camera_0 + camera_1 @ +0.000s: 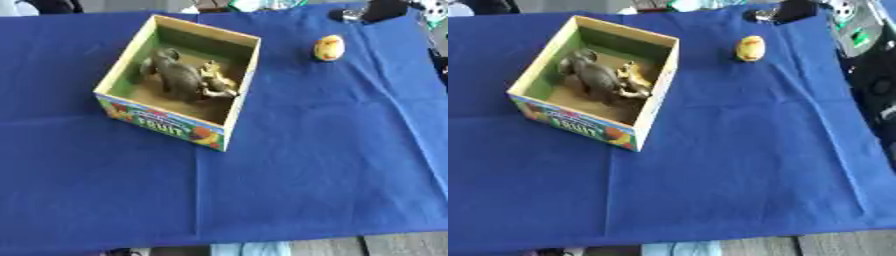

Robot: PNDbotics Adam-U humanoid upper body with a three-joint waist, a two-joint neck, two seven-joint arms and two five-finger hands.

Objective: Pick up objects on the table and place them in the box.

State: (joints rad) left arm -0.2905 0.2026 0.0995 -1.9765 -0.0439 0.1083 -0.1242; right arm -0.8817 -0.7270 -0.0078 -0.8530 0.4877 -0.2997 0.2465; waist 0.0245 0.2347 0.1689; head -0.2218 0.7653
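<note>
The yellow egg-shaped object lay upright, right of the box, nearer the robot's right side, but only part of the right hand was visible, so the hands' state could not be told.

A table covered with a creased blue cloth fills the view. Directly on the cloth sit an open cardboard box printed with fruit pictures, toward the left and far side, and a small yellow egg-shaped object, well apart from the box, to its right near the far edge.
</note>
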